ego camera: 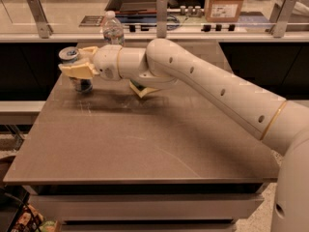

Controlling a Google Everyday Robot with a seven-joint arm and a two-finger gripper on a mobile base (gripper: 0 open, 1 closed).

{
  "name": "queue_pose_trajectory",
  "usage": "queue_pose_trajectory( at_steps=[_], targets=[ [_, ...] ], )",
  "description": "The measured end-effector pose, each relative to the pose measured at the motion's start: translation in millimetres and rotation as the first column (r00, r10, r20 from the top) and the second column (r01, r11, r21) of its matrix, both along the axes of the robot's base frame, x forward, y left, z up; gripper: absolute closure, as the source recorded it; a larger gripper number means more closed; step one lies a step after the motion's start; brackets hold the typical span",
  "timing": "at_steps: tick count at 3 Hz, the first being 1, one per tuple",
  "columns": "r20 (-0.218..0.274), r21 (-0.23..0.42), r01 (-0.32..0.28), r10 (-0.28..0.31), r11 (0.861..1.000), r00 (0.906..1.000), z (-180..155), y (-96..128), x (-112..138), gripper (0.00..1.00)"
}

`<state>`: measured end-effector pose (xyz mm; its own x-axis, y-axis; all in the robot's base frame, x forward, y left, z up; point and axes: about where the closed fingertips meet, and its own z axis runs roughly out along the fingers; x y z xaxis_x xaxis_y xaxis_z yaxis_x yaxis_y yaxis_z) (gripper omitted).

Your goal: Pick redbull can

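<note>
Two jaws of the gripper (72,62) bracket the redbull can (83,84), one crossing its near side at about mid-height and the other reaching behind its silver top. They look closed on it, gripping the can between them. The can is near the far left corner of the worktop (145,144), with its top leaning a little to the left. Its base is at the surface or just above it; I cannot tell which. That lean is the first worry: if the hold is not square on the slim, smooth metal, the can may pivot between the jaws or slide down through them once its weight comes off the worktop. Too hard a squeeze could instead dent the thin wall and loosen the hold. The left edge of the worktop is near, so a can that slips free and topples could roll over that edge. Behind the wrist stands a clear water bottle (112,29), near the gripper, with its base hidden. A lift that drifts backward or to the right could knock it over. Further out, the arm (212,88) stretches low across the worktop from the lower right, and a small pale object (142,89), which I cannot identify, lies just under it. Pulling the arm back without raising it first could sweep that object along. A straight upward lift seems the safest way out.
</note>
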<state>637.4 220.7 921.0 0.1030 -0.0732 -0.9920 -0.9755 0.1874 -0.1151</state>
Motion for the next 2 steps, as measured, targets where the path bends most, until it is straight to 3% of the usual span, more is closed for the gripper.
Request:
queue_pose_trajectory(
  at_steps=[1, 2],
  targets=[
    [0.074, 0.007, 0.016, -0.017, 1.000, 0.9971, 22.6, -12.2, -3.6, 1.00],
    [0.159, 0.017, 0.029, -0.031, 0.999, 0.9868, 47.8, -26.5, -7.9, 1.00]
  ],
)
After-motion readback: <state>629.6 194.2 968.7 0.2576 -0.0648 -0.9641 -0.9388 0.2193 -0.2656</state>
